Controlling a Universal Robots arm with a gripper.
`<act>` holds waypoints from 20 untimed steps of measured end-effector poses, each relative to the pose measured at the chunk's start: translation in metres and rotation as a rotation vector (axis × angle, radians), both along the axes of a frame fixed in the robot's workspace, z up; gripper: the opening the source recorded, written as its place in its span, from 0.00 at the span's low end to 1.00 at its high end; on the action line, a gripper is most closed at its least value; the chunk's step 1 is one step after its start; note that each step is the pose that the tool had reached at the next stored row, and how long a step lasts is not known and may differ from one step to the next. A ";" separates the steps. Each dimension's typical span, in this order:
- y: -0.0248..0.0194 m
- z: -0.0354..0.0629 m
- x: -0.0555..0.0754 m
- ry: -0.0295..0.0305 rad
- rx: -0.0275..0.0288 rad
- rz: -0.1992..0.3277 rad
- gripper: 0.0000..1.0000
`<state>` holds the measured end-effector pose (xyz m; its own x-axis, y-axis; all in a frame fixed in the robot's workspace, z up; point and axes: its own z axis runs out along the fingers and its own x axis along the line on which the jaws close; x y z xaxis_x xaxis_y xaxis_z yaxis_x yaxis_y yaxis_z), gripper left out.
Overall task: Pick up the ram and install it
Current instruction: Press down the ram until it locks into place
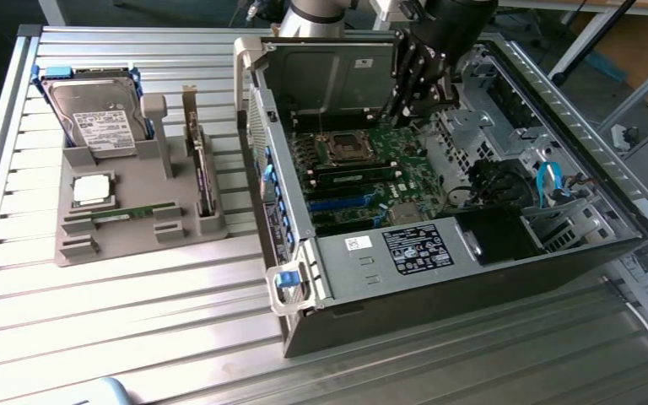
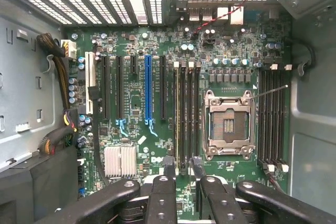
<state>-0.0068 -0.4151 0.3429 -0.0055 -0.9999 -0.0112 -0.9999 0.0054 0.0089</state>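
Observation:
One ram (image 1: 132,212), a slim green stick, lies flat in the grey holder tray (image 1: 77,253) at the exterior view's left. A second green ram stick (image 1: 358,177) stands in a memory slot of the motherboard (image 1: 403,160) beside the empty processor socket (image 2: 229,124). In the wrist view this seated stick (image 2: 182,114) runs straight toward my gripper (image 2: 182,164). My gripper (image 1: 414,105) hangs inside the open computer case (image 1: 459,253) above the board. It is open, with a black fingertip (image 2: 168,165) on either side of the stick's line and nothing held.
The tray also holds a hard drive (image 1: 94,118), a square silver processor (image 1: 91,191) and an upright dark expansion card (image 1: 200,169). Cable bundles (image 2: 58,66) and a silver heatsink (image 2: 120,160) sit on the board. Case walls enclose the gripper. The slatted aluminium table (image 1: 132,321) surrounds everything.

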 end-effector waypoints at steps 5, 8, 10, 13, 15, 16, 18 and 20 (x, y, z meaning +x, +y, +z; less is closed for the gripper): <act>0.0000 0.0000 0.000 0.0000 0.0001 0.000 0.25; 0.0000 0.0000 0.000 0.0000 0.0001 0.000 0.25; 0.0000 0.0000 0.000 0.0000 0.0001 0.000 0.25; 0.0000 0.0000 0.000 0.0000 0.0001 0.000 0.11; 0.0000 0.0000 0.000 0.0000 0.0001 0.000 0.11; 0.0000 0.0000 0.000 0.0000 0.0000 0.000 0.11; 0.0000 0.0000 0.000 0.0001 0.0000 0.000 0.11; 0.0000 0.0000 0.000 0.0000 0.0001 0.000 0.11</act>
